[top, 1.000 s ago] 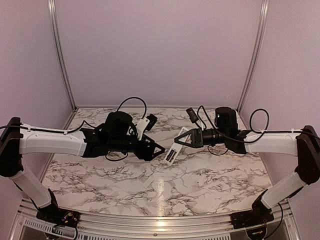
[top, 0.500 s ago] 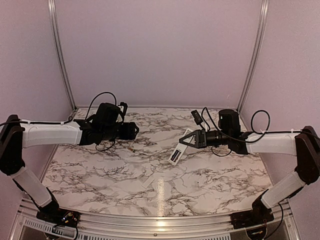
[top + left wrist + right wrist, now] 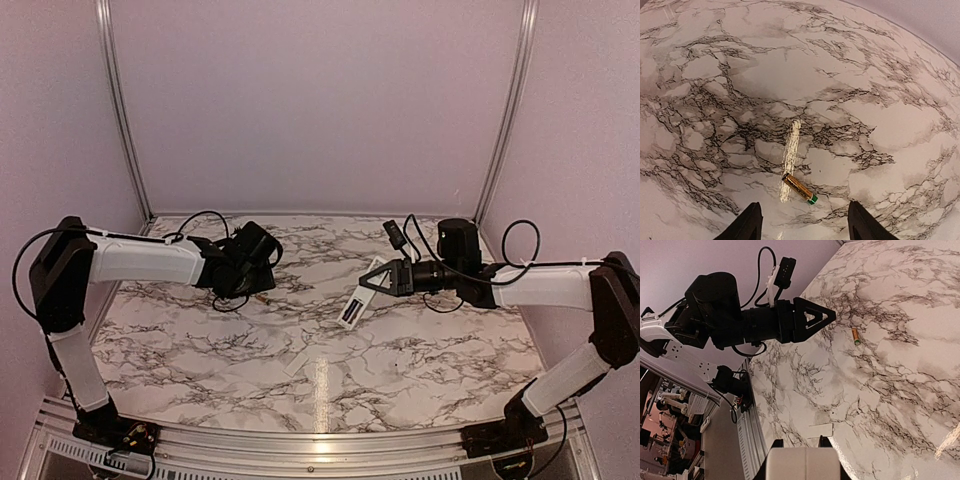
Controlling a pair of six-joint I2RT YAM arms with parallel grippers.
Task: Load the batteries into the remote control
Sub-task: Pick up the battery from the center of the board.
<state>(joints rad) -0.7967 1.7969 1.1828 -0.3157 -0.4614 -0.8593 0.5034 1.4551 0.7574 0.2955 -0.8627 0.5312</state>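
Left gripper (image 3: 807,223) swung to battery (image 3: 799,188); wrist view shows green tip.

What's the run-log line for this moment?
left hand: open, over battery on table | right hand: shut on remote control, off table | cover plate: on table

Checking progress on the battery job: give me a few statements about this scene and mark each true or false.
1. The right claw grips the remote. True.
2. The battery sits inside the remote. False: it lies on the table, just ahead of the left claw.
3. The left claw is open and holds nothing. True.
4. The cover is fitted on the remote. False: it lies on the table, apart from the remote.
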